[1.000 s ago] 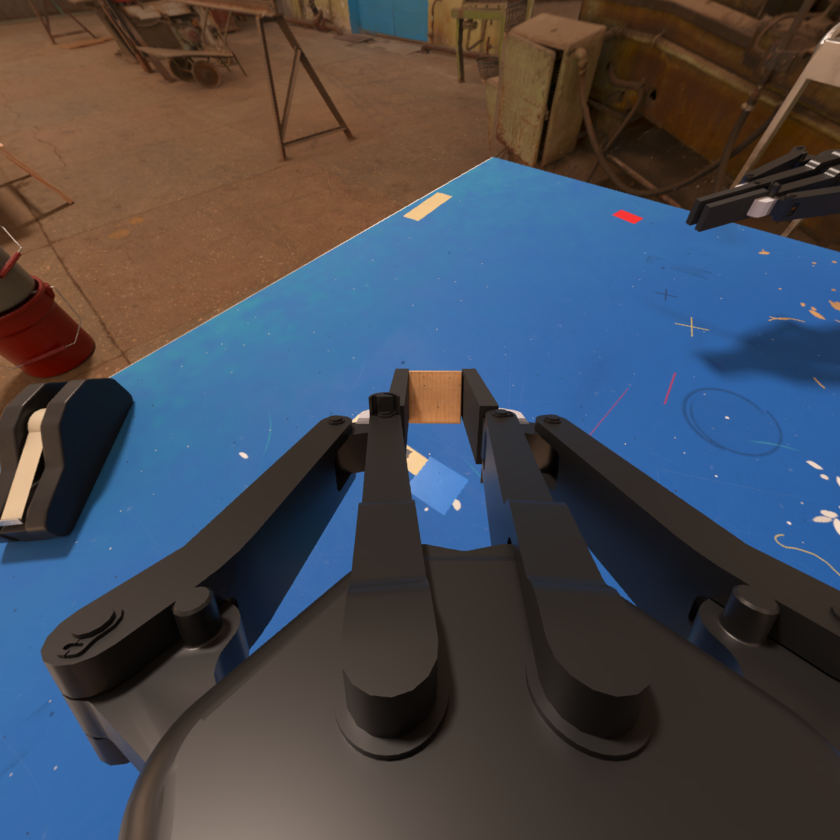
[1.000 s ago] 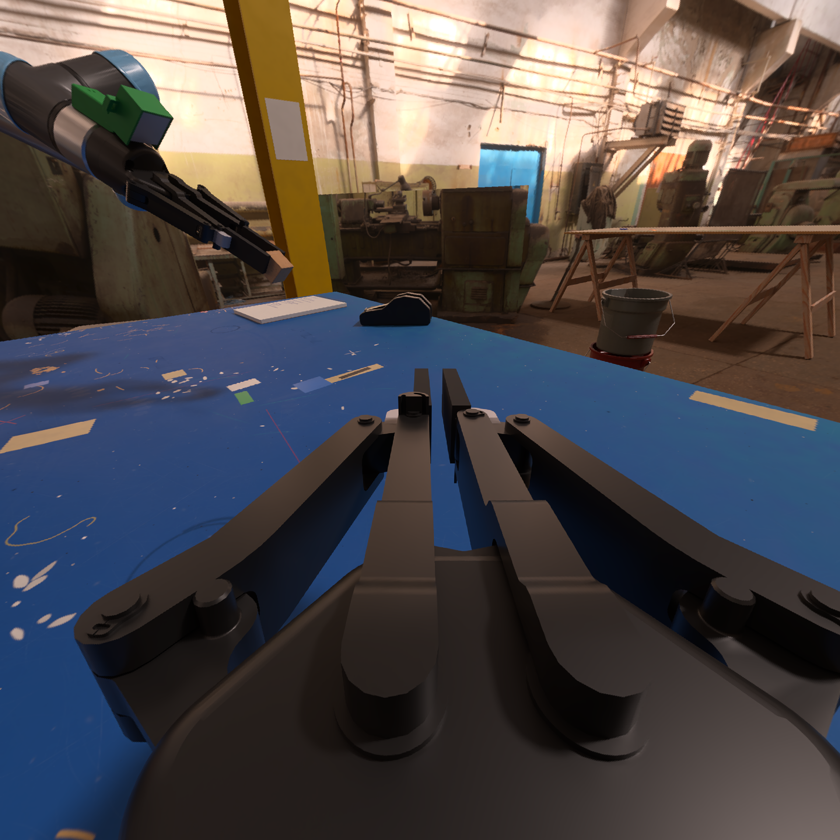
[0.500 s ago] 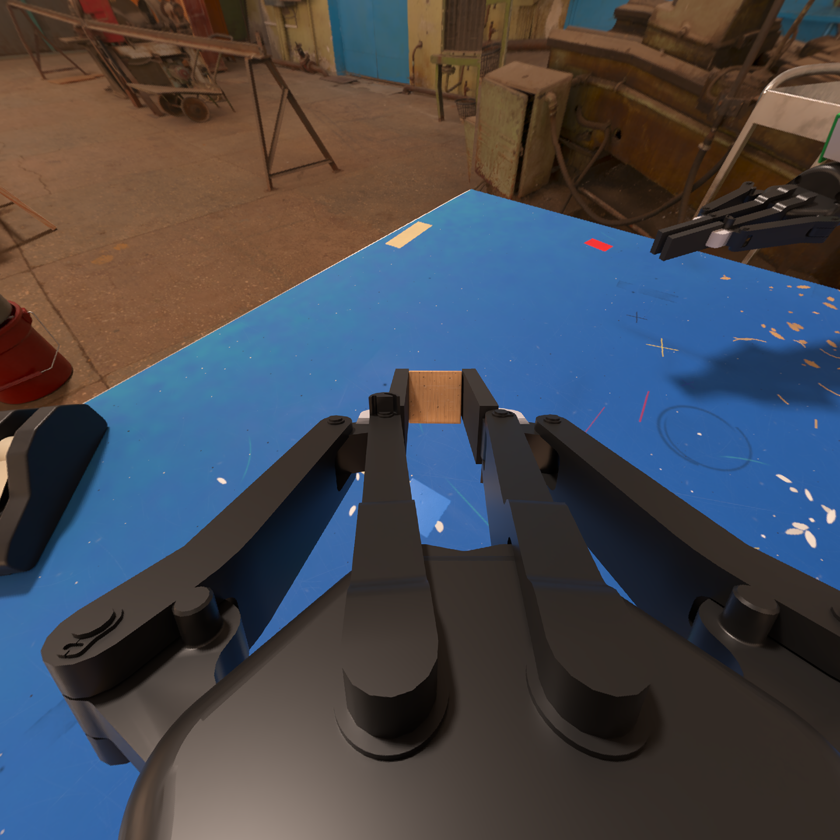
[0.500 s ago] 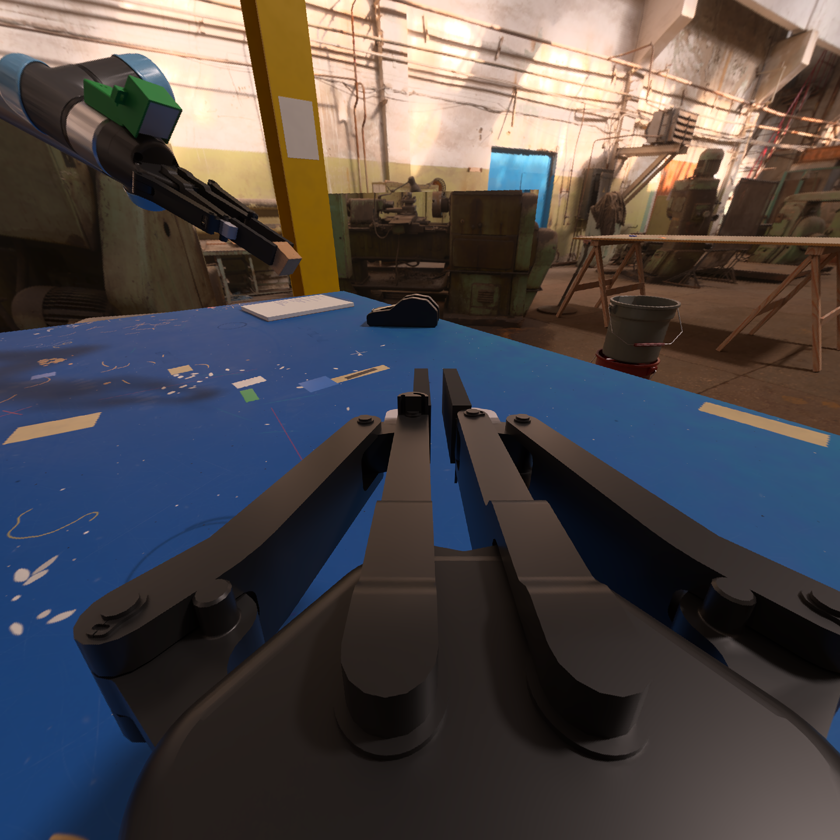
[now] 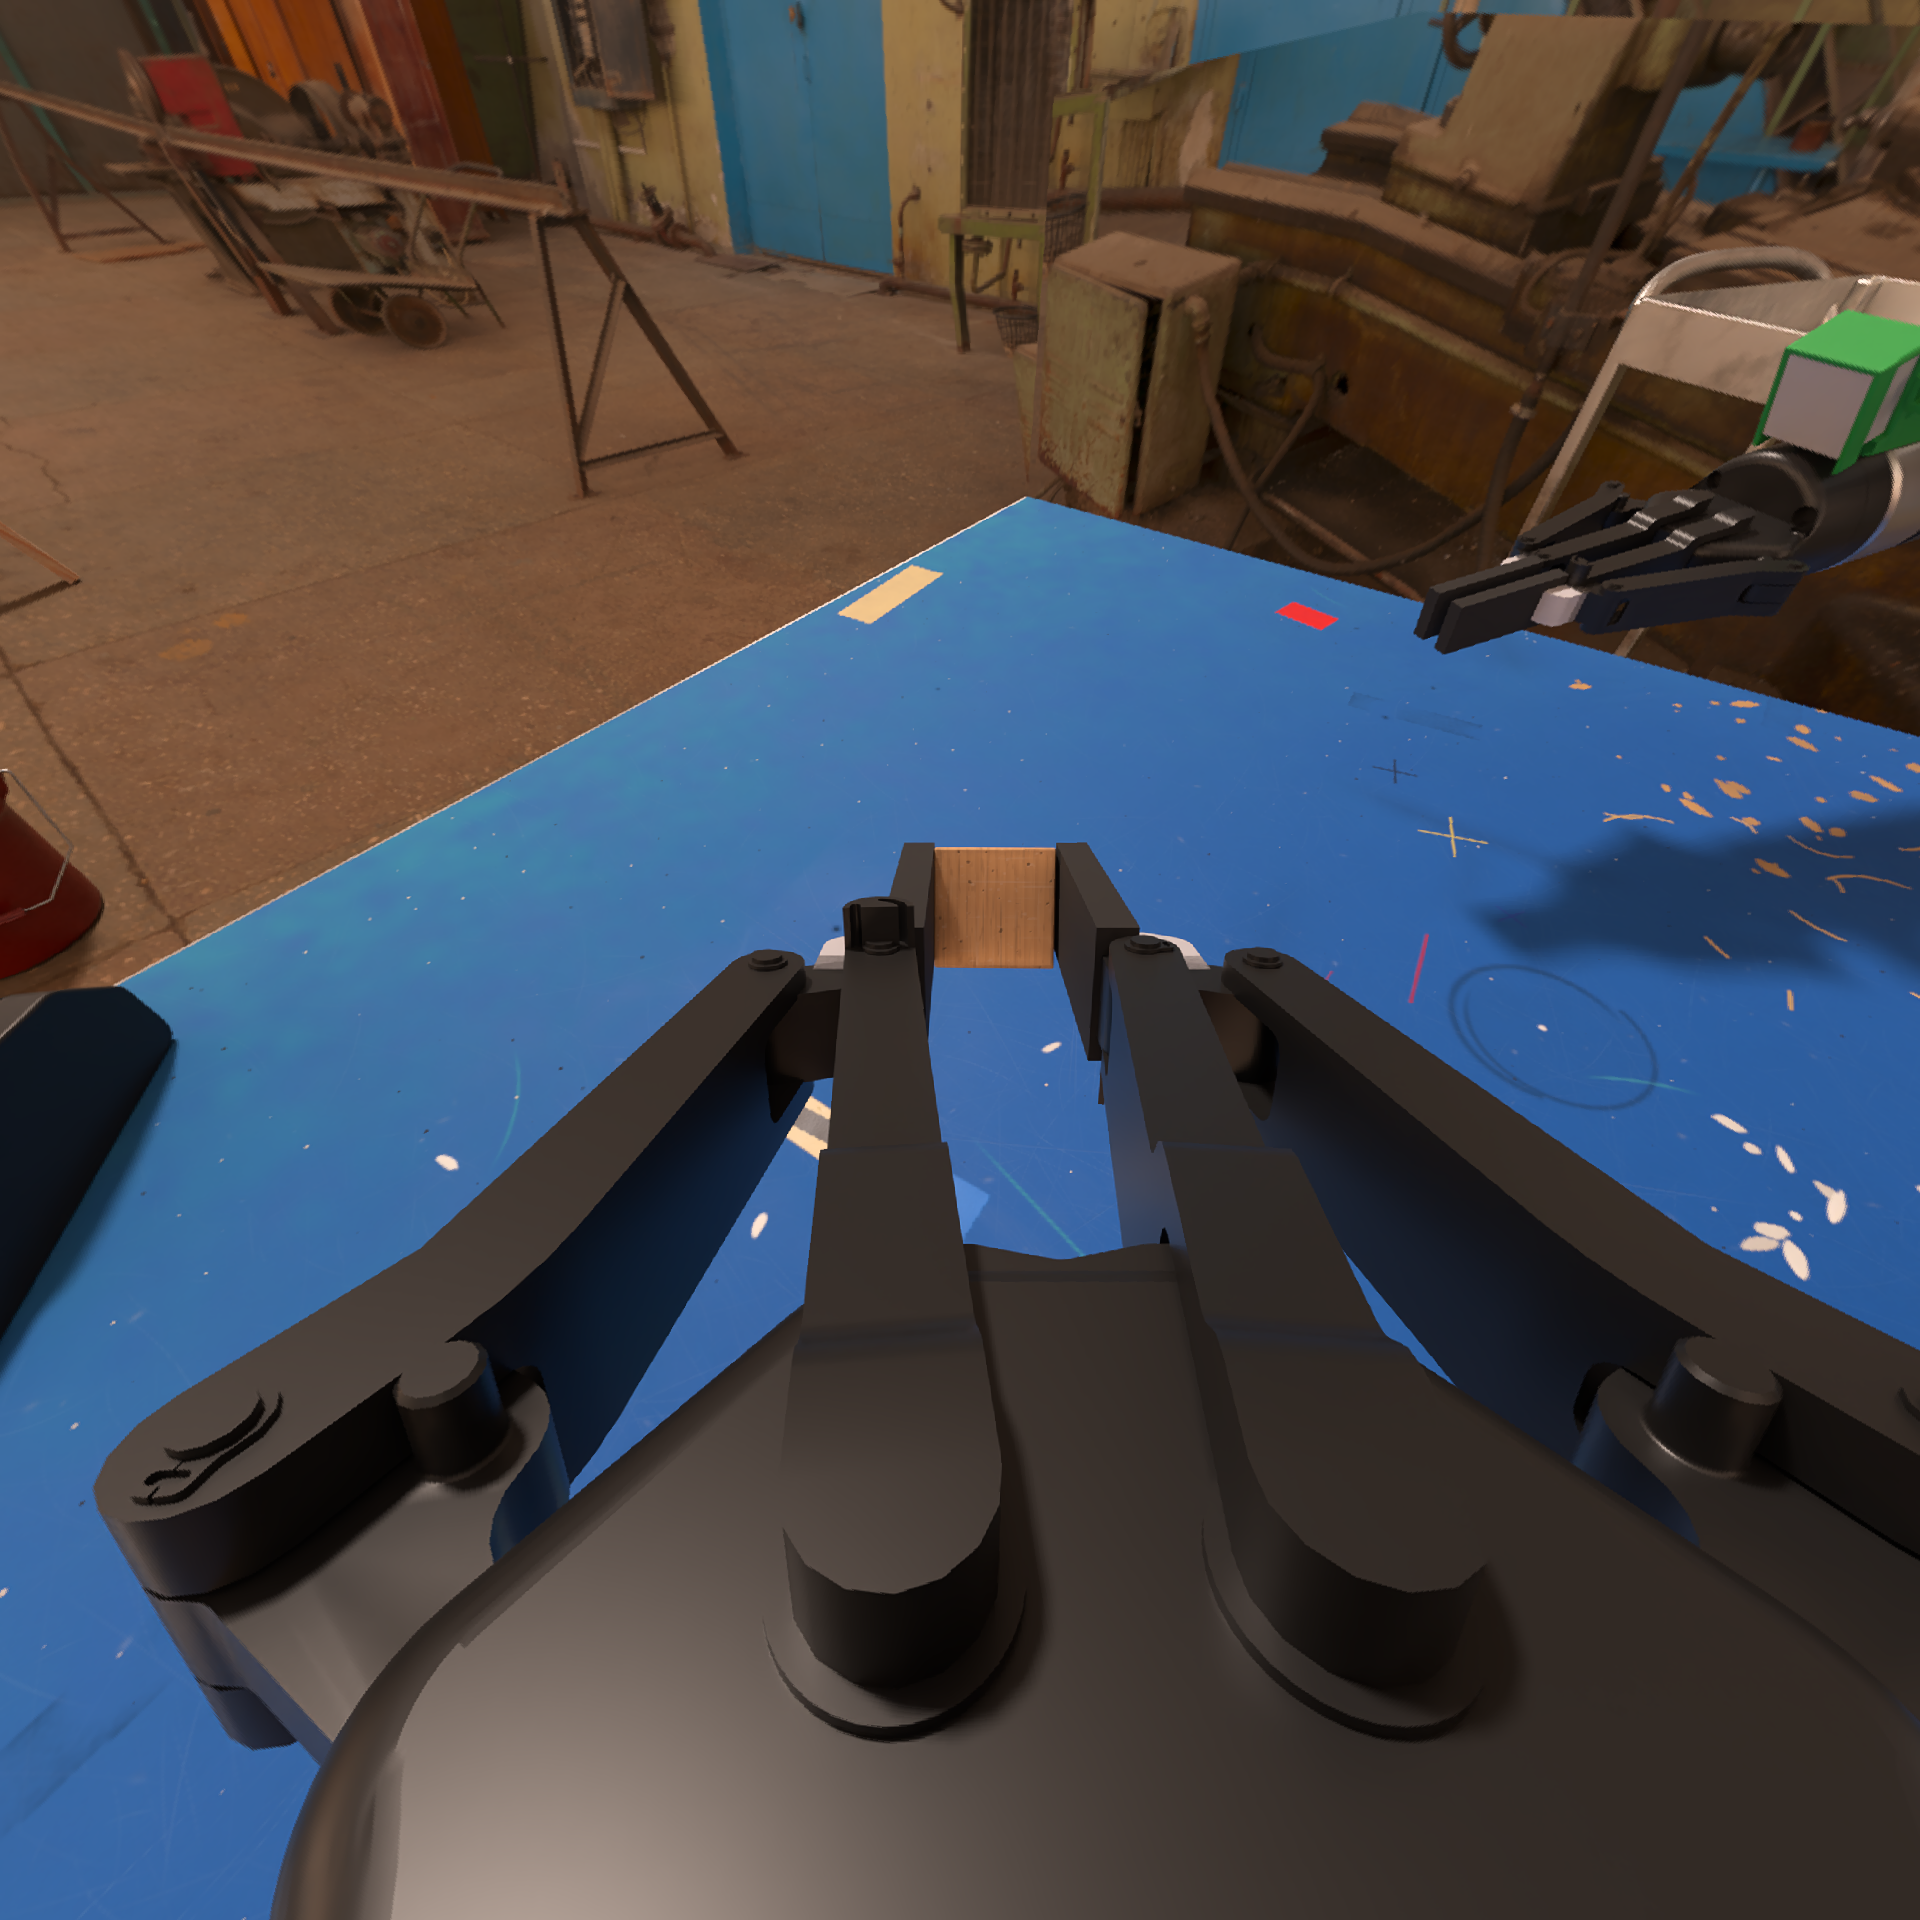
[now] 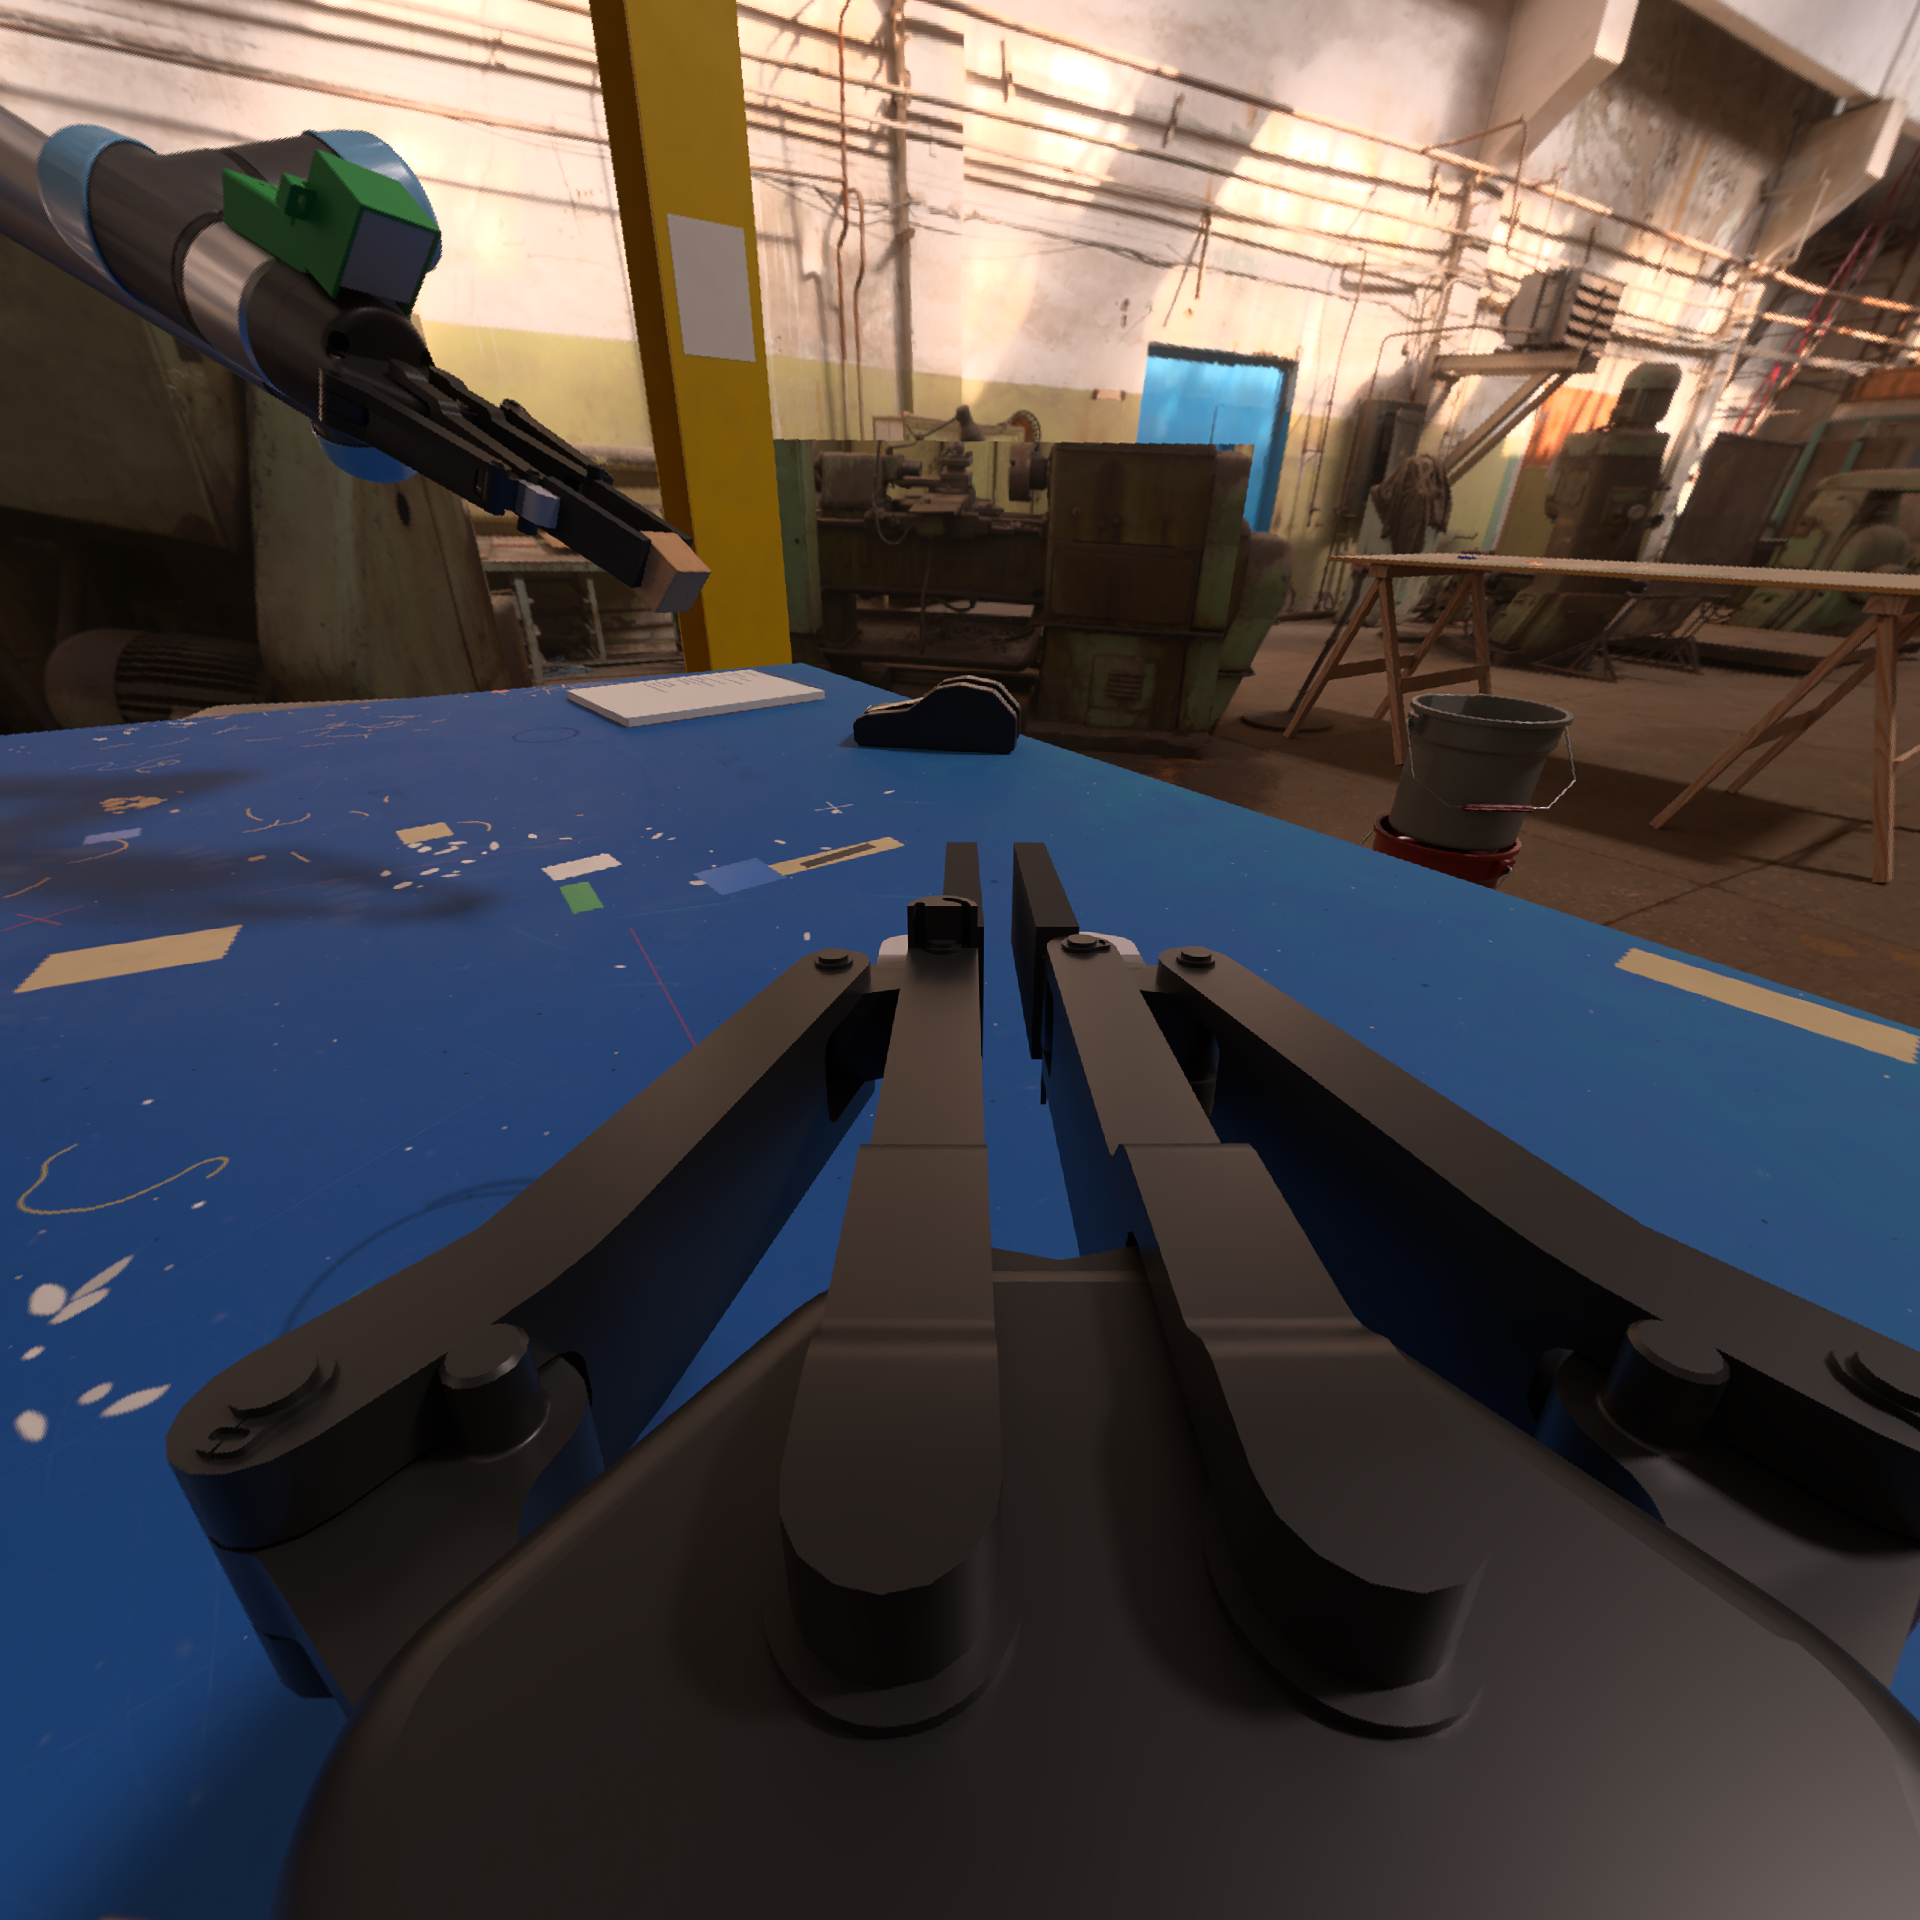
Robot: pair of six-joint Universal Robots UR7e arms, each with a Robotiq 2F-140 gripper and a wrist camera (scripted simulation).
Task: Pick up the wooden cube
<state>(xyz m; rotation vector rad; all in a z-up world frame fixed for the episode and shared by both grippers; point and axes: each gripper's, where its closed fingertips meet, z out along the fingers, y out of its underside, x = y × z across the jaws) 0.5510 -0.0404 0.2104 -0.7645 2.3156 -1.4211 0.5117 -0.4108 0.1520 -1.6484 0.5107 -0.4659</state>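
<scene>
The blue table (image 5: 644, 935) spreads under both my arms, speckled with paint flecks and bits of tape. At its far end in my right wrist view lie a flat white board (image 6: 694, 694) and a dark blocky tool (image 6: 940, 717), well apart from anything I am doing.

My left claw (image 5: 994, 906) is clamped on the wooden cube (image 5: 994, 906), one finger flat against each side. From my right wrist view the cube (image 6: 673, 574) hangs high in the air at the tip of that claw (image 6: 665, 571), well clear of the table, with nothing under it.

My right claw (image 6: 995, 883) hovers low over the near part of the table, its fingers drawn to a narrow slit and holding nothing.

I judge the task all but done: the cube is gripped and lifted. What remains is only to keep the squeeze steady so it does not slip.
</scene>
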